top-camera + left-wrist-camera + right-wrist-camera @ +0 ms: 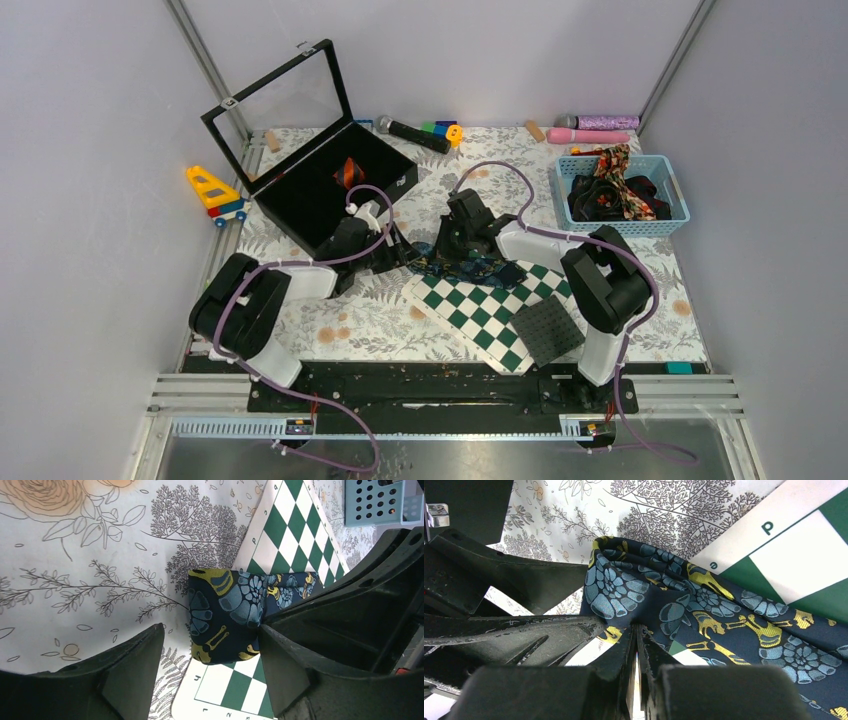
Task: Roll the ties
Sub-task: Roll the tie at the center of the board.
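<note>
Here the navy tie (225,612) lies at the middle of the table. Its end is doubled over into a soft, rounded fold. The cloth is a finely ribbed weave, dark navy, patterned with pale blue shell-like rosettes and mustard-yellow motifs. The fold rests partly on the tablecloth (360,320), a smooth white sheet printed with grey ferns and peach roses, and partly on the corner of the chequered board (470,310), a flat, stiff panel of green and white squares with a lettered margin. From there the tie runs on across the board.

The left gripper (210,632) stands open. Its matte black, wedge-shaped fingers (287,665) are spread to either side of the fold. One finger touches the fabric's edge and the other is well clear of it, over the tablecloth.

The right gripper (636,630) is closed on the navy tie just beside the fold. Its thin, scuffed tips meet and the cloth puckers into creases where they pinch.

Behind the left arm sits a rectangular black case (290,215), its glazed lid raised. It holds a striped tie (348,172) in red-orange and black, bundled small.

At the far right a pale blue perforated plastic basket (672,215) holds the loose ties (615,195), dark and floral, in a tangled heap.

A dark square pad (548,328) with a dotted surface lies on the board's near corner.
</note>
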You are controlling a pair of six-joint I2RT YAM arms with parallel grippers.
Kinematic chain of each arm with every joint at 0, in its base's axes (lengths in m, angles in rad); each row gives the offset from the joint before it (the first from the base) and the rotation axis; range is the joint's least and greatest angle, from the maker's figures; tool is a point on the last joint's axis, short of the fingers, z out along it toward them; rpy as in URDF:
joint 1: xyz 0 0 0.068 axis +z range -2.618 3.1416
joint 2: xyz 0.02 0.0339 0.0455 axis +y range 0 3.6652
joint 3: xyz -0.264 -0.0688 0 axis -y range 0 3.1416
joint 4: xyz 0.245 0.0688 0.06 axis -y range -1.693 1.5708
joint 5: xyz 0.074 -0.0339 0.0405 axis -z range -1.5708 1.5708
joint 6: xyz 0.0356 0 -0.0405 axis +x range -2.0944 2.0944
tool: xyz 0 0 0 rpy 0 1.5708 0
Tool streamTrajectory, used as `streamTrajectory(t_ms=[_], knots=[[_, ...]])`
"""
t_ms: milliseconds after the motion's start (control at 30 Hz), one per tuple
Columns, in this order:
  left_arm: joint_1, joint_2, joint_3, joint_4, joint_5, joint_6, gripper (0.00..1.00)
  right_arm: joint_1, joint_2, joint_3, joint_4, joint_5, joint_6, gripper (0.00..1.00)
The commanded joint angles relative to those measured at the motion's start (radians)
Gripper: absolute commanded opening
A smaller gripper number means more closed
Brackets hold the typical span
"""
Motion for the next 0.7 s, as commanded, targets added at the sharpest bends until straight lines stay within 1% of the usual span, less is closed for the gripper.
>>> streamTrajectory(t_ms=[0,167,667], knots=[[-0.003,0.027,0.029,0.134,0.065,-0.051,0.7,-0.013,-0.031,-0.022,-0.026,0.056,-0.021,0.09],[-0.013,0.049,0.014,0.201,0.091,-0.083,0.7,-0.016,-0.033,-0.029,-0.025,0.055,-0.02,0.09],[-0.028,0.124,0.01,0.262,0.109,-0.101,0.69,-0.022,-0.042,-0.038,-0.026,0.052,-0.022,0.09]])
